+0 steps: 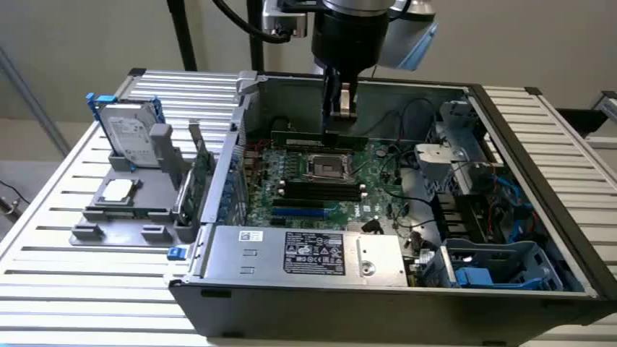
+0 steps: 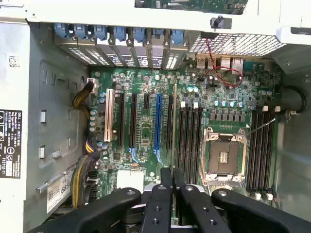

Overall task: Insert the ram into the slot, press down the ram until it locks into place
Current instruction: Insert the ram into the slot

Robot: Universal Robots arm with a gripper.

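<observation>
1. White slatted counter [image 1: 58,289] carried an open computer case [image 1: 289,303].
2. Hand [image 1: 337,119], closed narrow on the ram [image 1: 303,137], held it level and raised near the processor socket [image 1: 328,168].
3. Black slot [image 1: 323,189] lay just beside that socket, apart from the ram.

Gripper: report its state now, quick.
Gripper: closed, holding the ram over the motherboard.
</observation>
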